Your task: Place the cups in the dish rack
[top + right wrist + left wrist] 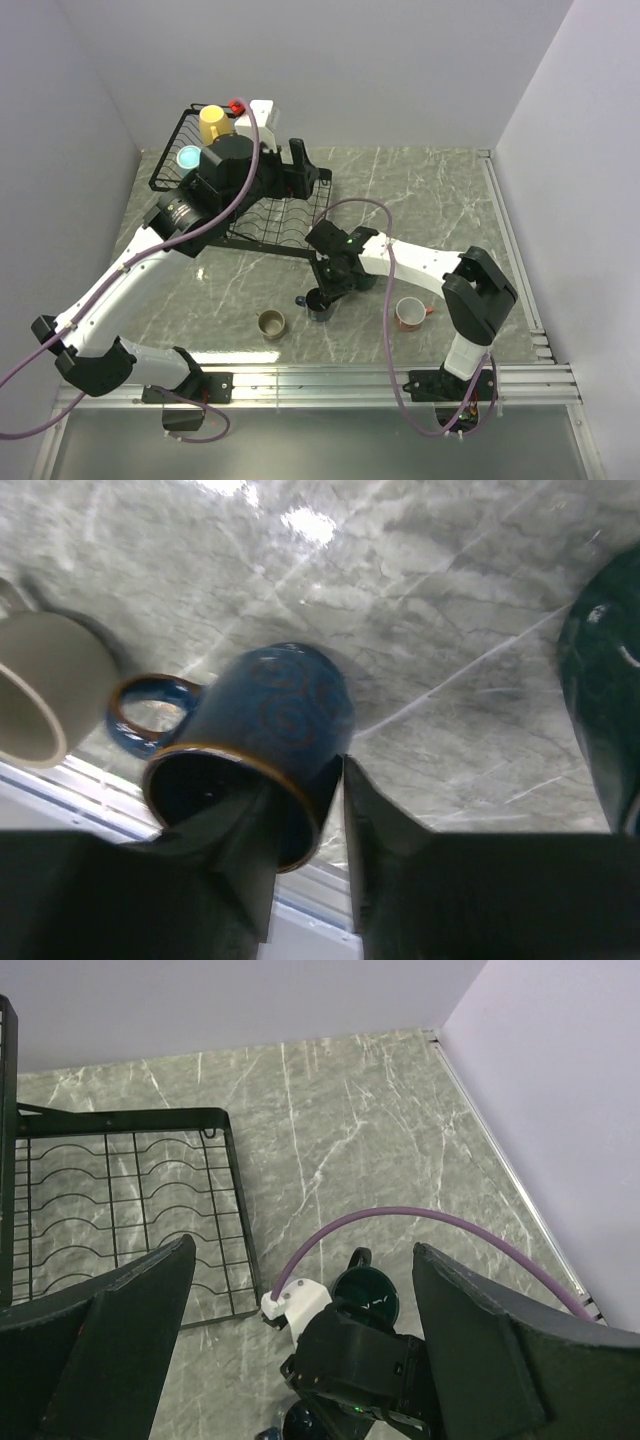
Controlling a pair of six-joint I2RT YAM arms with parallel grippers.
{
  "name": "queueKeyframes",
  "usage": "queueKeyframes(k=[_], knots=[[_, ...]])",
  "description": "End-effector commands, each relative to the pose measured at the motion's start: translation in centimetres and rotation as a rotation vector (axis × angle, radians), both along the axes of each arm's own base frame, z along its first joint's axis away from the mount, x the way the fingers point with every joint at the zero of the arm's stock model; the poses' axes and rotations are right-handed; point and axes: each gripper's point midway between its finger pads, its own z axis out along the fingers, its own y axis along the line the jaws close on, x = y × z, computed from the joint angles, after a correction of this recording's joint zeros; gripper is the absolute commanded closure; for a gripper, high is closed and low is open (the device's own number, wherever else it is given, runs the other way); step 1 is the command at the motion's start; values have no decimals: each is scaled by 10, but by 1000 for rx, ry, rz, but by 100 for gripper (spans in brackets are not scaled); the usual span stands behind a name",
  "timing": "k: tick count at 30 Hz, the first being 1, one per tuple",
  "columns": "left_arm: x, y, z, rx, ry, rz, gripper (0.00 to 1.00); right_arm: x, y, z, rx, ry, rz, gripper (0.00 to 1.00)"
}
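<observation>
We have the right fingers [337, 772] set astride the rim of the navy mug [270, 710]. One is inside the cup and one outside, and as far as the wrist view shows they are pinching its wall. A rim pinch makes sense here: the mug stands upright on the counter [430, 200] with its mouth free. The dark teal mug [365, 1295] stands just beside it, leaving little room for a grasp around the body.

The left fingers [302, 1250] are spread wide with nothing between them, hanging over the rack's right end. We read that arm as idle for now.

The yellow mug [212, 122] and the light blue mug [188, 157] already sit in the raised basket at the rack's far end, so we judge two of the six loaded. The slotted tray lies nearer the navy mug and looks the easier place for it.

Four mugs are on the counter — the navy and teal pair in the middle, the olive-brown mug [271, 322] near and to their left, and the red mug [408, 313] well apart to the right. With so thin a hold, we expect the navy mug may swing, so a straight lift clear of the teal one seems wise.
</observation>
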Motion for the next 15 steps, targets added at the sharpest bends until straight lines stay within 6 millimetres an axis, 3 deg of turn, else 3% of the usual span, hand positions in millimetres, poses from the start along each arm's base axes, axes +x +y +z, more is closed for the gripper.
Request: queueKeyframes(k=[1,5,9,11,15], knots=[[-5,7,10,-17,-8,12,5,4,2,-4,-1,-28,-25,73],[-7,8,9,-19,-5,8,5,5,-2,-2,-13,-40,-29,100],[-9,4,9,-36,1,-7,4,10,-1,16,5,-74,-31,100],[-10,1,11,-51,6,-29,3,17,-3,37,19,-114,-39,100],[-8,-2,18,-147,31,-103,4,34,-15,102,192,-137,-116,100]])
